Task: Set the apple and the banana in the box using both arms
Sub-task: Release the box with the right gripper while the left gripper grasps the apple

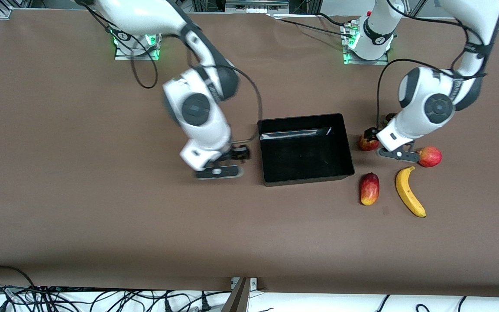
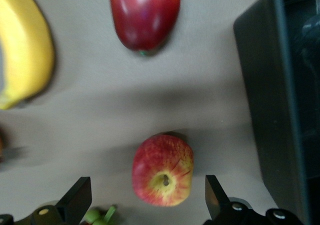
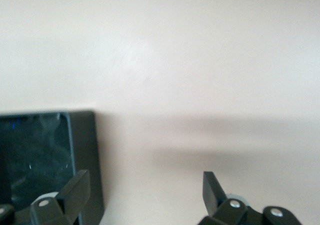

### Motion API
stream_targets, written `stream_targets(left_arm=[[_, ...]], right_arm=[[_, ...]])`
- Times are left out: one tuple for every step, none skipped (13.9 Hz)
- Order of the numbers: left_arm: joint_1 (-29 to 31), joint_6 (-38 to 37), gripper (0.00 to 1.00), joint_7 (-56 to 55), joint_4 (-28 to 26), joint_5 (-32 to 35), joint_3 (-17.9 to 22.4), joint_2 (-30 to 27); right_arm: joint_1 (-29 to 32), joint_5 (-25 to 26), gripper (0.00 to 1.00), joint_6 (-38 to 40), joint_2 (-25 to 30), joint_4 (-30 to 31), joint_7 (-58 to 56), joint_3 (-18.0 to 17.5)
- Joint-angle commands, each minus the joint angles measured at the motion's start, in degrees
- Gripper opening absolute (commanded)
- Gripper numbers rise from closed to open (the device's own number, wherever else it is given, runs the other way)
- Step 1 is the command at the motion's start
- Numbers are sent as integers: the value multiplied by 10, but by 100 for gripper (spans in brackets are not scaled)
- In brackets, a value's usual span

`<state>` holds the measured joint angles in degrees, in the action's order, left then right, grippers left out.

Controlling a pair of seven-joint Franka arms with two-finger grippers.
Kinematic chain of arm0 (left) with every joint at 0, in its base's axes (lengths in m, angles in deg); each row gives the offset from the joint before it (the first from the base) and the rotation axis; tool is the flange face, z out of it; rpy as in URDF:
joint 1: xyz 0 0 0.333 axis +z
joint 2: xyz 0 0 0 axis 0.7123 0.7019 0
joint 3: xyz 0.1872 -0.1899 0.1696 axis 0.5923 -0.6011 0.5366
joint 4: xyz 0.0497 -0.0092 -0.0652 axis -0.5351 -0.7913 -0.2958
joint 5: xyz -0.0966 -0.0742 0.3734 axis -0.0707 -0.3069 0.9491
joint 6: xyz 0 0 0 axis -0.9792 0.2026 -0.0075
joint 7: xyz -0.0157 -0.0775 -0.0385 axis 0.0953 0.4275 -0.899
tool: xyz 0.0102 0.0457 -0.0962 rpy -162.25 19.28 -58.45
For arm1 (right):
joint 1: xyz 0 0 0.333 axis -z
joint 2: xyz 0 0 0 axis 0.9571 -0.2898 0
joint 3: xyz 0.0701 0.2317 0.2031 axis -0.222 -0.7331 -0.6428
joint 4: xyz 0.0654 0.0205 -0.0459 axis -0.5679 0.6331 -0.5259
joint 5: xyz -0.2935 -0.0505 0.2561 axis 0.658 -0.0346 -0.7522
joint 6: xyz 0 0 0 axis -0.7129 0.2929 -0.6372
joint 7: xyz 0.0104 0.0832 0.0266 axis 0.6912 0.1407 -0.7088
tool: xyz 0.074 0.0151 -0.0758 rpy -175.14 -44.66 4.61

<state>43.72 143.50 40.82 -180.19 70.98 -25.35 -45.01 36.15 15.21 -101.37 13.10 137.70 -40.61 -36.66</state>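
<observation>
Fruit crowds my left arm's end of the brown desk: the apple (image 1: 367, 143) lies just beside the box (image 1: 305, 173), toward that end, and my left gripper (image 2: 146, 197) hangs right over it, fingers (image 2: 77, 197) spread wide to either side of it and apart from its skin. Its skin is mottled red and yellow, with a pale dimple and a short stem on top. A smoother pinkish-red round fruit (image 1: 429, 156) sits near my left wrist, farther toward that end of the desk. Nearer the front camera lie an elongated red-yellow oval fruit (image 1: 370, 188) and, beside it, the banana (image 1: 409, 192), curved, matte yellow, dark at the tips. Both rest apart from the box. A small green sprig (image 2: 99, 215) shows by one of my left fingers.

The box is glossy black plastic, rectangular, with low walls, and nothing lies in it. My right gripper (image 3: 145, 197) hovers over bare desk at the box's wall on the right arm's side, its fingers spread wide and holding nothing. The desk top is flat, dull brown felt-like sheet.
</observation>
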Motion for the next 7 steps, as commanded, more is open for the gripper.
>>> stream_targets(left_arm=[[5, 84, 100, 5, -34, -12, -1, 32], [5, 103, 100, 5, -37, -12, -1, 46], [5, 107, 100, 3, -36, -12, -2, 56], [6, 106, 86, 2, -36, -12, -3, 56], [8, 102, 47, 1, -36, -12, -10, 56], [10, 99, 43, 1, -36, -12, -13, 53], [13, 95, 27, 4, -35, -12, -14, 41]], right_arm=[[36, -36, 100, 85, 85, 27, -20, 33], [58, -45, 100, 110, 109, 28, -38, 33], [75, -45, 100, 134, 132, 35, -72, 44], [80, -46, 100, 161, 158, 48, -114, 64], [80, -47, 100, 180, 184, 63, -156, 92], [81, -48, 100, 193, 214, 91, -184, 112], [86, -47, 100, 196, 250, 130, -204, 125]])
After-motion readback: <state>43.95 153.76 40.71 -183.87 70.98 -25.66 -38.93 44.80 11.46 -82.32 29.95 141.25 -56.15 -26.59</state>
